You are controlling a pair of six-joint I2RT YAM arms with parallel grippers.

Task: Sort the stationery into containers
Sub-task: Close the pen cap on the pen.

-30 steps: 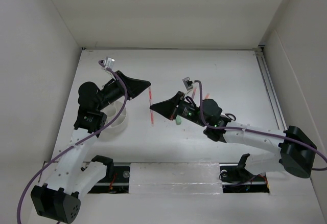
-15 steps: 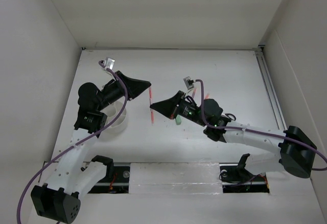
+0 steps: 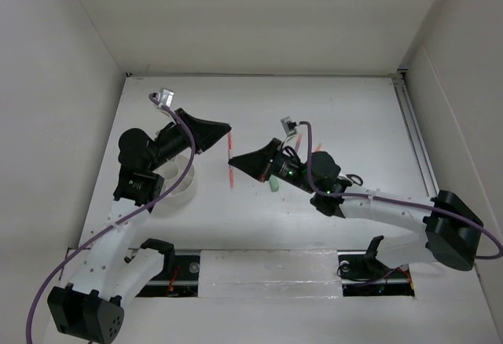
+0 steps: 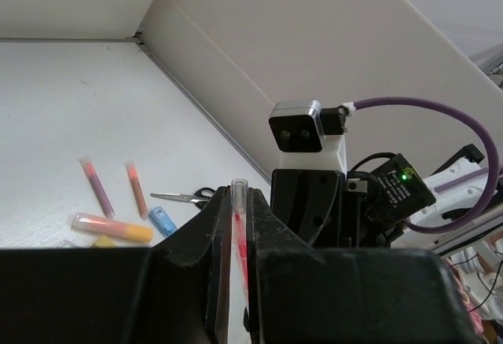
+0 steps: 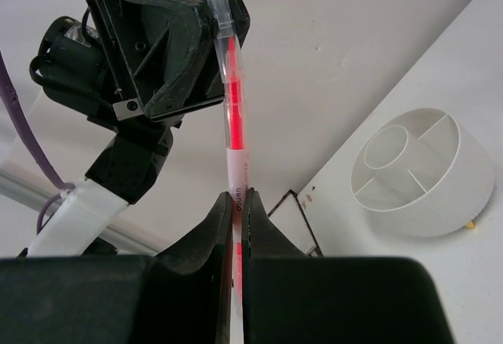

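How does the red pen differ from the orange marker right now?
The red pen is gripped by both the left pincer and the right pincer; the orange marker lies flat on the table, ungripped. The red pen is thin with a clear end; the orange marker looks thicker. Both are outside the white tub.

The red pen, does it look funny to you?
Yes: the thin red pen is pinched twice at once, by the left gripper near one end and the right gripper farther along.
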